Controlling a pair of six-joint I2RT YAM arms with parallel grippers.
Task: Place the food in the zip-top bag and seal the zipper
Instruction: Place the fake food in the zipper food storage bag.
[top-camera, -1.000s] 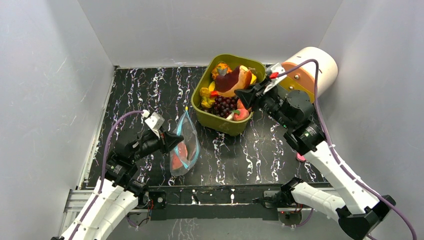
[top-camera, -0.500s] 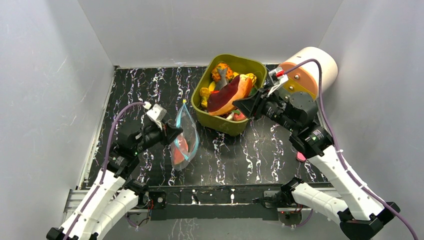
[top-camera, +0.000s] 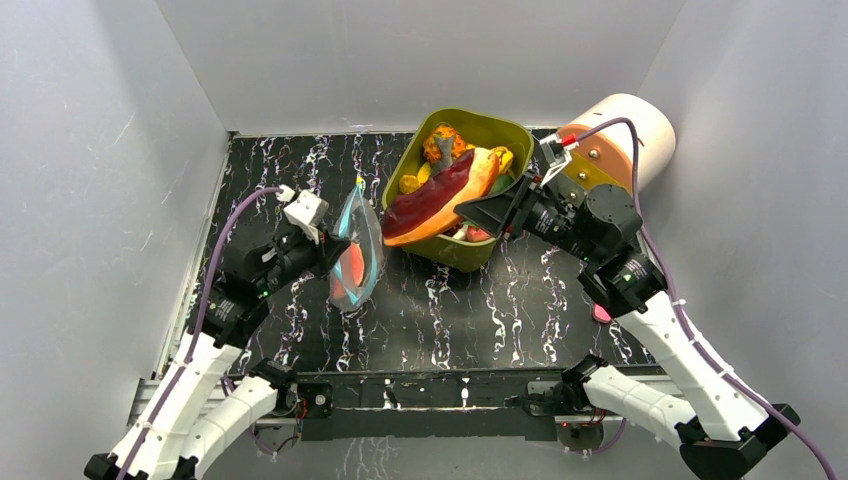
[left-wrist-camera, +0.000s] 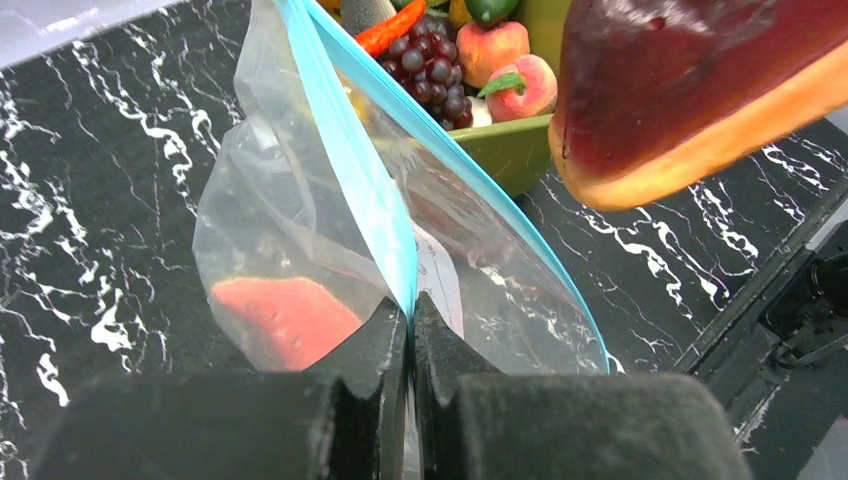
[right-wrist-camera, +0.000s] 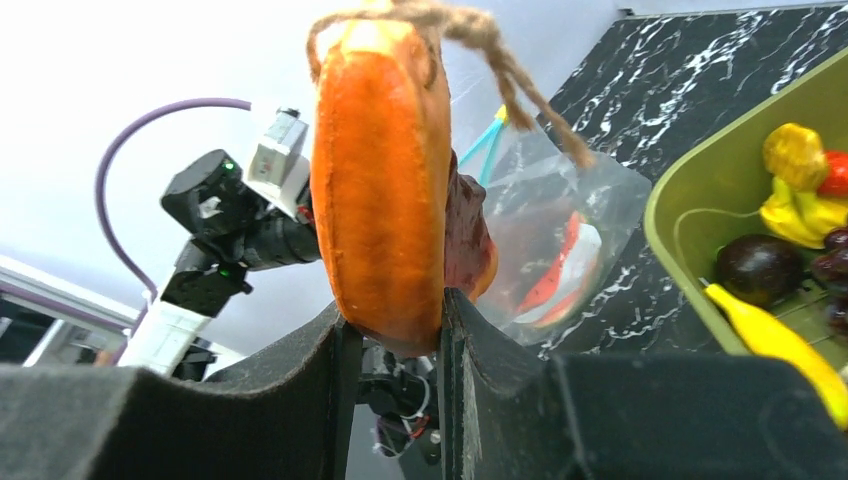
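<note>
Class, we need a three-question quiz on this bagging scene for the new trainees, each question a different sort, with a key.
1. True or false: the left gripper is shut on the zipper of the zip-top bag.
2. The right gripper holds: A nothing; B the large red-and-orange food; C the zip-top bag.
3. What colour is the food piece inside the bag?
Key: 1 true; 2 B; 3 red.
</note>
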